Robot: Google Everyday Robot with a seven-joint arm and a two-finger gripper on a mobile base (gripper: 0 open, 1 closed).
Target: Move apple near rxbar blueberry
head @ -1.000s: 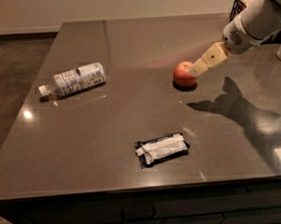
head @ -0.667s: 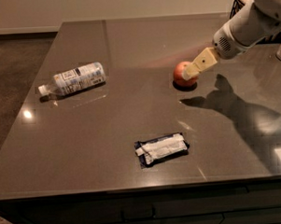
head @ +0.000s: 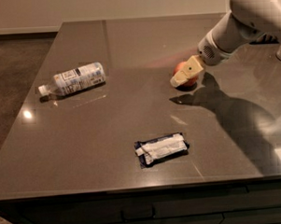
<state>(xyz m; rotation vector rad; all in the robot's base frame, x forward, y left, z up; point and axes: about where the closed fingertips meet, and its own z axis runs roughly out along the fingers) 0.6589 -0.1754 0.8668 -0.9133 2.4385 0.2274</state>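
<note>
Across the table (head: 108,124), the gripper (head: 181,77) has slid onto the apple (head: 180,67) at 1 o'clock (grip: cannot tell), so pickup looks near.

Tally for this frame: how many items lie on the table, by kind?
Fruit: 1, the apple, with the gripper right against it.
Snack bars: 1, the rxbar blueberry.
Bottles: 1, the clear plastic bottle.
Others: 2, the dark basket and the container at the right edge.
Total: 5.

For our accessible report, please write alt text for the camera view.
The robot's hand is at the apple, right side of a grey table. A snack bar lies near the front edge, a plastic bottle at left.
</note>
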